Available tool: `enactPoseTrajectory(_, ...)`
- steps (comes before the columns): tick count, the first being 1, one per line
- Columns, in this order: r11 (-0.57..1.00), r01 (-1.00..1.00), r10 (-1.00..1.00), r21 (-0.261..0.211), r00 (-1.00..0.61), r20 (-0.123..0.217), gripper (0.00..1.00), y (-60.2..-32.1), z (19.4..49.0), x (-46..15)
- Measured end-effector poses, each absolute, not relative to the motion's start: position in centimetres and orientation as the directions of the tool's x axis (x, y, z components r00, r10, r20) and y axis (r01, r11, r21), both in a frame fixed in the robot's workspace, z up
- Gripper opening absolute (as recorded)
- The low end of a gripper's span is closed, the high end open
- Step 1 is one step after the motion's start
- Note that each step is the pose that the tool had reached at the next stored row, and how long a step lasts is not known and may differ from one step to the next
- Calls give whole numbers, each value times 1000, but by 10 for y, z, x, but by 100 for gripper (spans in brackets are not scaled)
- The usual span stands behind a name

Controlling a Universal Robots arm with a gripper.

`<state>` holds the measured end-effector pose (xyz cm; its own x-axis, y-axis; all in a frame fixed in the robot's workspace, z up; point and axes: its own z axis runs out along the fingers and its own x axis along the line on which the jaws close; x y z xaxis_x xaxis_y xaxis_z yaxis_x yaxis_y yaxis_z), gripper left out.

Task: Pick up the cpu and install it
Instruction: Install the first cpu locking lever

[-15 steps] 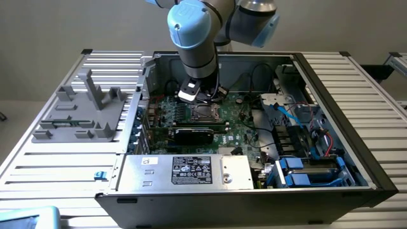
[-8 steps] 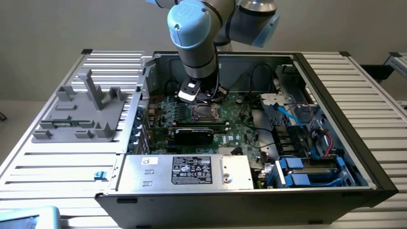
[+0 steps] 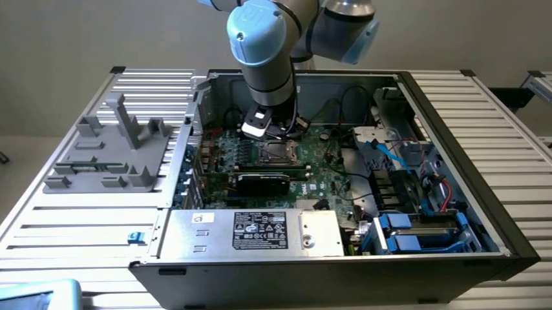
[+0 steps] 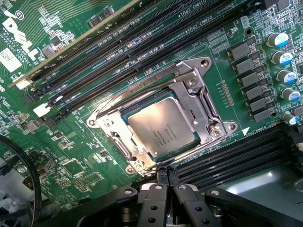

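1. Where the exterior view looks down on the open computer case [image 3: 448, 129], the arm [image 3: 263, 51] reaches into it from above, and its gripper [image 3: 274, 137] hangs just over the socket [image 3: 278, 152] on the green board [image 3: 324, 174].
2. In the same view, a grey fixture [image 3: 112, 152] with upright posts stands on the slatted surface [image 3: 77, 226], toward the exterior view's left of the case.
3. In that view a black card [image 3: 263, 182] lies on the board near the socket, and a labelled silver box [image 3: 250, 232] sits at the case's near edge.
4. In the wrist view, the chip [image 4: 162, 128] lies flat inside the socket's metal frame [image 4: 208, 120], its shiny top facing up.
5. There the gripper [image 4: 165, 177] has its jaws together, holding nothing, with the tips just beside the chip's edge.
6. Long black memory slots [image 4: 123, 45] run across the board beside the socket.
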<state>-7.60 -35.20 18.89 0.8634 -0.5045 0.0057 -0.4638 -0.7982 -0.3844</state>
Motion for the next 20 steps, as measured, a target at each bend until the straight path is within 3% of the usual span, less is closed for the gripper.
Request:
enactPoseTrajectory(5, -798, -464, -504, -385, 863, 6, 12, -352, 192, -76)
enactPoseTrajectory(20, -803, -466, -504, -372, 864, 5, 12, -352, 245, -76)
